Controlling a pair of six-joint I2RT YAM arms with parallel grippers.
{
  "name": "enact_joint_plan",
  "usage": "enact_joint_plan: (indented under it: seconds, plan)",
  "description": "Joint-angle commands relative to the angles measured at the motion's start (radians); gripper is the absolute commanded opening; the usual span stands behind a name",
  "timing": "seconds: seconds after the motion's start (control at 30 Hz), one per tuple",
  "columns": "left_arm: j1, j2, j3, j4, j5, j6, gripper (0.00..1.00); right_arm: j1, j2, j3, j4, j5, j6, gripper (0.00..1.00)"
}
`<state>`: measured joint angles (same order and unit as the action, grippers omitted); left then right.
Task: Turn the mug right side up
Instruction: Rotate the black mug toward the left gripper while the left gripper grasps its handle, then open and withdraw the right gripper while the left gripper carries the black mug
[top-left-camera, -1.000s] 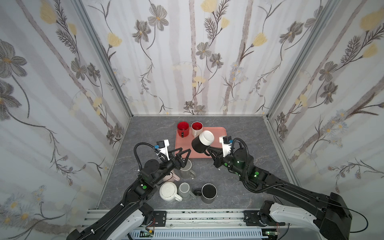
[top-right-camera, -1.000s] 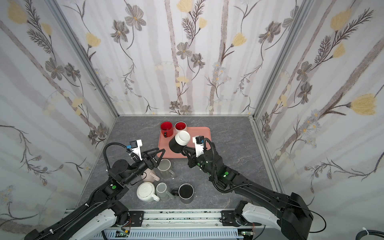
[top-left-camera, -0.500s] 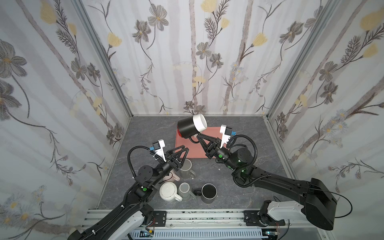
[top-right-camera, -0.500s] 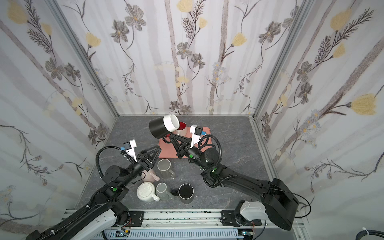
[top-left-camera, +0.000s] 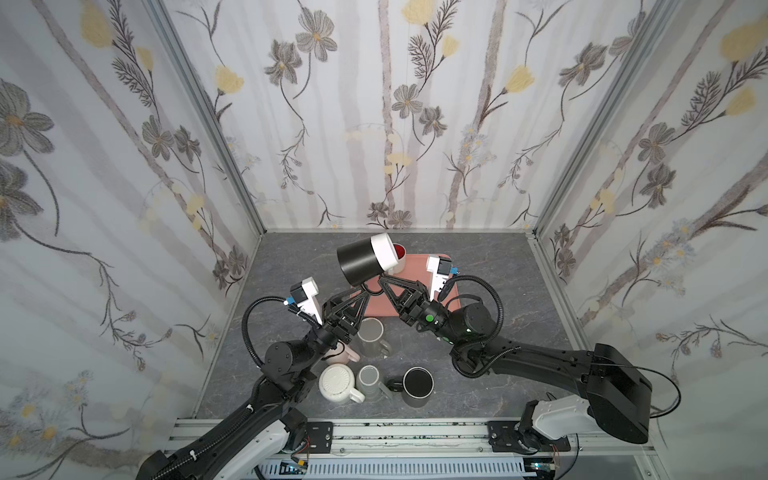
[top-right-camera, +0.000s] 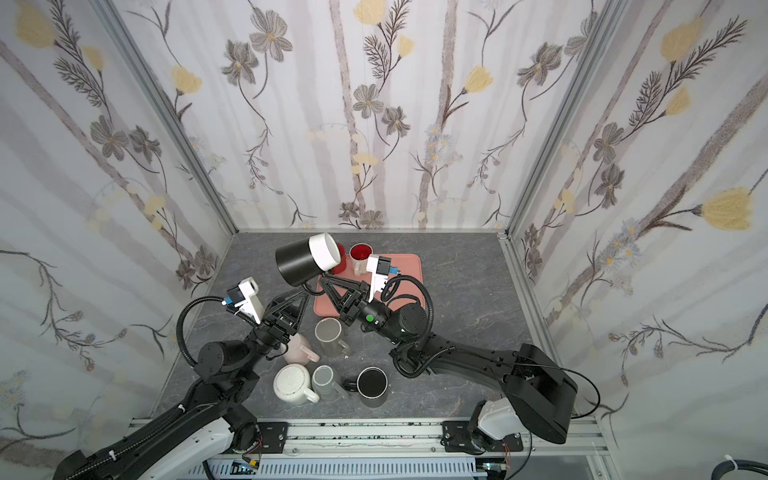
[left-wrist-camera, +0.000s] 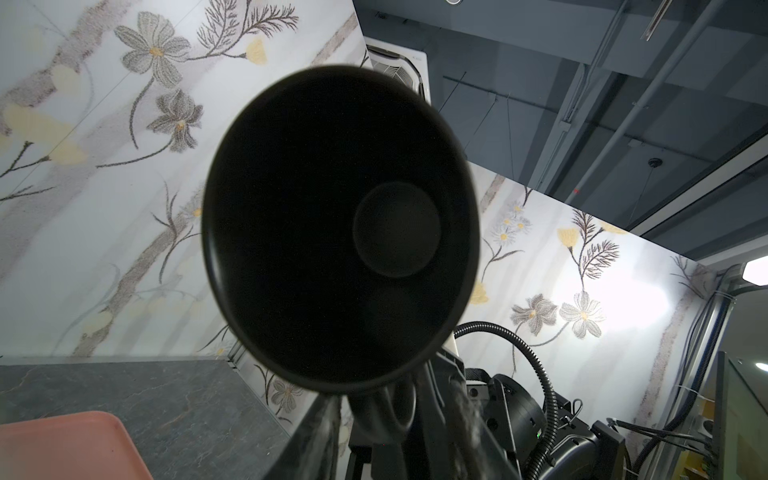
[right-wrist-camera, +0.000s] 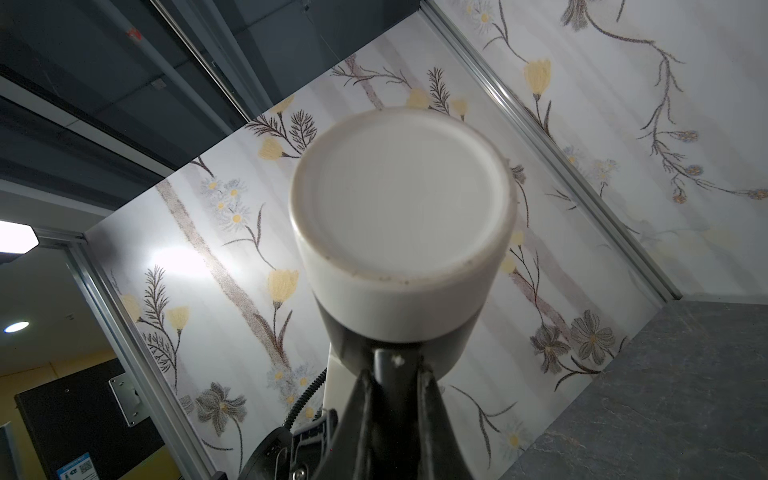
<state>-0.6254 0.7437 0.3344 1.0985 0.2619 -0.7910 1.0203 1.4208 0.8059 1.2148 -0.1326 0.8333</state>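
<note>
Above the table (top-left-camera: 478, 257) — mug (top-left-camera: 357, 262) higher than before

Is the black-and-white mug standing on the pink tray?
No, the mug is up in the air, tipped sideways, with the right hand gripping its handle.

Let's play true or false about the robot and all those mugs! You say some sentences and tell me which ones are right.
1. The black-and-white mug is up in the air. True.
2. The right gripper pinches it by the handle. True.
3. The pink tray has nothing on it. False: a mug with a red inside stands on it.
4. The black-and-white mug is right side up. False: it is tipped sideways, with its white bottom facing the right wrist camera.
5. The dark mug at the front lies on its side. False: it stands with its opening facing up.
</note>
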Motion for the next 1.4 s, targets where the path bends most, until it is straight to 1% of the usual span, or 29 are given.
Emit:
enact_joint_plan:
  seconds: [0.0,0.13,0.27,0.3,0.43,0.57,0.6,0.63,0.7,0.77,0.8,0.83,0.87,0.93,1.0,1.1,1.17,1.23,1.37]
  plan:
    - [-0.001,0.002,0.006,0.074,-0.003,-0.013,0.34,0.010,0.017,0.013,0.149,-0.018,0.022,0.00]
    - [-0.004,0.009,0.011,0.065,-0.005,-0.014,0.26,0.018,0.044,0.023,0.164,-0.030,0.036,0.00]
    - [-0.006,0.005,0.012,0.051,-0.015,-0.017,0.26,0.024,0.062,0.037,0.158,-0.041,0.038,0.00]
    - [-0.006,0.000,0.013,0.046,-0.018,-0.015,0.24,0.024,0.064,0.037,0.159,-0.042,0.039,0.00]
    - [-0.007,-0.013,0.020,0.007,-0.034,-0.010,0.10,0.027,0.064,0.027,0.160,-0.046,0.043,0.00]
    - [-0.007,-0.020,0.029,-0.035,-0.054,-0.010,0.01,0.027,0.048,0.018,0.139,-0.048,0.033,0.00]
    - [-0.007,-0.020,0.036,-0.056,-0.056,-0.010,0.00,0.027,0.042,0.013,0.133,-0.044,0.029,0.03]
    - [-0.007,-0.020,0.048,-0.086,-0.057,-0.006,0.00,0.027,0.034,0.005,0.125,-0.042,0.023,0.09]
    - [-0.008,-0.018,0.079,-0.162,-0.058,0.007,0.00,0.026,0.010,-0.016,0.102,-0.030,0.007,0.30]
    - [-0.008,-0.017,0.116,-0.257,-0.056,0.029,0.00,0.023,-0.028,-0.045,0.072,-0.004,-0.017,0.47]
    - [-0.011,-0.015,0.138,-0.311,-0.062,0.041,0.00,0.020,-0.054,-0.088,0.046,0.017,-0.033,0.52]
    - [-0.011,-0.014,0.159,-0.366,-0.069,0.054,0.00,0.017,-0.083,-0.110,0.020,0.038,-0.050,0.56]
    - [-0.012,-0.008,0.189,-0.433,-0.080,0.072,0.00,0.013,-0.116,-0.132,-0.011,0.061,-0.069,0.57]
    - [-0.012,0.017,0.257,-0.581,-0.106,0.108,0.00,0.005,-0.204,-0.180,-0.149,0.149,-0.111,0.59]
    - [-0.013,0.076,0.362,-0.762,-0.126,0.162,0.00,-0.009,-0.297,-0.206,-0.349,0.250,-0.143,0.59]
    - [-0.018,0.217,0.509,-0.962,-0.130,0.209,0.00,-0.034,-0.414,-0.211,-0.629,0.380,-0.171,0.59]
    - [-0.024,0.313,0.595,-1.050,-0.133,0.226,0.00,-0.055,-0.486,-0.224,-0.780,0.448,-0.178,0.59]
    - [-0.036,0.415,0.670,-1.106,-0.153,0.241,0.00,-0.074,-0.543,-0.245,-0.867,0.489,-0.175,0.60]
    - [-0.062,0.621,0.847,-1.212,-0.221,0.299,0.00,-0.113,-0.646,-0.303,-0.976,0.515,-0.150,0.60]
